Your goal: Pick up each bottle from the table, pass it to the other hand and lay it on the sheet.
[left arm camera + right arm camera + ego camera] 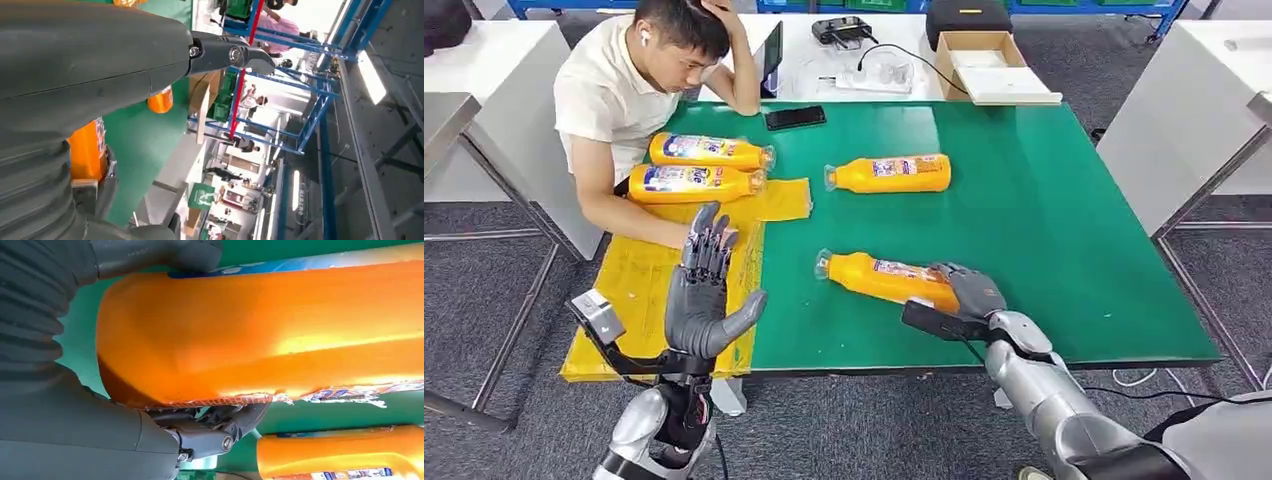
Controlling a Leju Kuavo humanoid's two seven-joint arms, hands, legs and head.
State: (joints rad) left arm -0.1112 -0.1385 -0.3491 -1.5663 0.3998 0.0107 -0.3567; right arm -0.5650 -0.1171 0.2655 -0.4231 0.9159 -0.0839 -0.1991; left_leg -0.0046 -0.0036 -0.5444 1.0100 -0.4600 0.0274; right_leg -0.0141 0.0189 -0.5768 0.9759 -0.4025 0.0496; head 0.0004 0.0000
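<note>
Orange plastic bottle (886, 279), lying on its side on the green-topped bench (1044, 210), is gripped at its base by the right hand (969, 292), whose fingers are wrapped around it. The left hand (704, 290) is held upright with fingers spread and nothing in it, above the yellow sheet (639, 290). Two more orange bottles (704, 168) are laid side by side at the sheet's far end, near a seated person (639, 90); a fourth orange bottle (892, 173) is seen lying on the green top farther back.
</note>
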